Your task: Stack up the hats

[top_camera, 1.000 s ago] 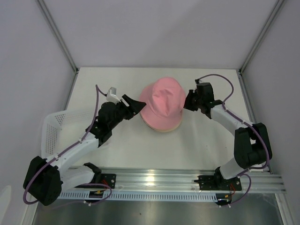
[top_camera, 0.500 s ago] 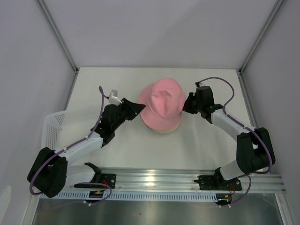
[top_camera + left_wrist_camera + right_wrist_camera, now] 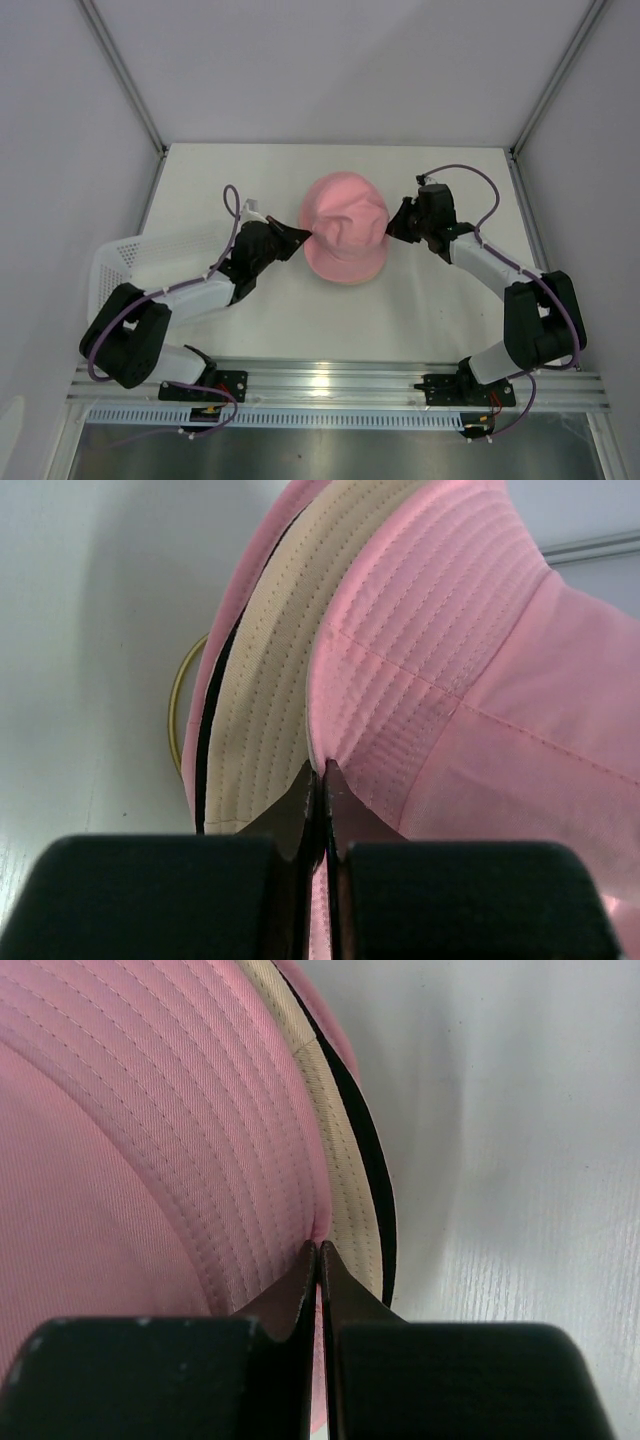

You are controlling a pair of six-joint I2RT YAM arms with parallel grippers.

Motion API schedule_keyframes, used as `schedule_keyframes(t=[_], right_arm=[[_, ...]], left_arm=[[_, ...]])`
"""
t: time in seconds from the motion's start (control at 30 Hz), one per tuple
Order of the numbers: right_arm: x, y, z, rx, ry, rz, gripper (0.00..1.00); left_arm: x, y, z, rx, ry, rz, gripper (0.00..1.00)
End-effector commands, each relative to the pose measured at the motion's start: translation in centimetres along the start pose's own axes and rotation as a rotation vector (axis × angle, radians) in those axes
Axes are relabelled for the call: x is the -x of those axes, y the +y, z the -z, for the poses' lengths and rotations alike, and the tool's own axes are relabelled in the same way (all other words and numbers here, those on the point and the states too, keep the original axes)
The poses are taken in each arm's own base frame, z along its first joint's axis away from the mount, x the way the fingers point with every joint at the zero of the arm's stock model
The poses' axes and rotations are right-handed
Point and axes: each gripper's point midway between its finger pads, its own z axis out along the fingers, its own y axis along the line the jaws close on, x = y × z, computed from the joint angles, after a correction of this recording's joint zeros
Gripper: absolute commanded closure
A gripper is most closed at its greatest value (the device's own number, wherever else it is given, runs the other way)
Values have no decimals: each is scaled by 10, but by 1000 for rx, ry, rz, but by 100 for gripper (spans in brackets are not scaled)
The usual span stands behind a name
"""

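The pink hat [image 3: 346, 238] sits pinched between left hand [image 3: 305, 236] and right hand [image 3: 396, 224].

— What is seen at the left?

— A white plastic basket [image 3: 118, 262] with latticed walls is set at the left edge of the white table [image 3: 300, 170], toward the near side.

— And along the near edge?

— A ribbed metal rail [image 3: 340, 380] is laid across the width. A white slotted strip [image 3: 330, 417] is run just below it in the overhead view.

— How is the space enclosed?

— Plain pale walls [image 3: 340, 60] are seen at the back and on both sides. Slanting metal posts [image 3: 120, 70] are met at the table's far corners.

— What is added by the wrist views?

— The hat's stitched brim is shown there beside bare tabletop, white and faintly streaked.
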Motion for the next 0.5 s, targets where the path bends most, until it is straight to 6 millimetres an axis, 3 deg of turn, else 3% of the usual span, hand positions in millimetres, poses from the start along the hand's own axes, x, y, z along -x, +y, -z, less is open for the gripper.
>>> schedule_keyframes(t=[0.0,0.3,0.47], right_arm=[[-22,-12,-8,-37,66,14,100],[-21,-13,-12,-40,65,20,100],[-21,-16,-15,-46,67,26,100]], left_arm=[[-12,58,-4,207,15,-34,99],[-4,93,9,317,-16,-95,99],[-4,114,7,401,0,-106,99]])
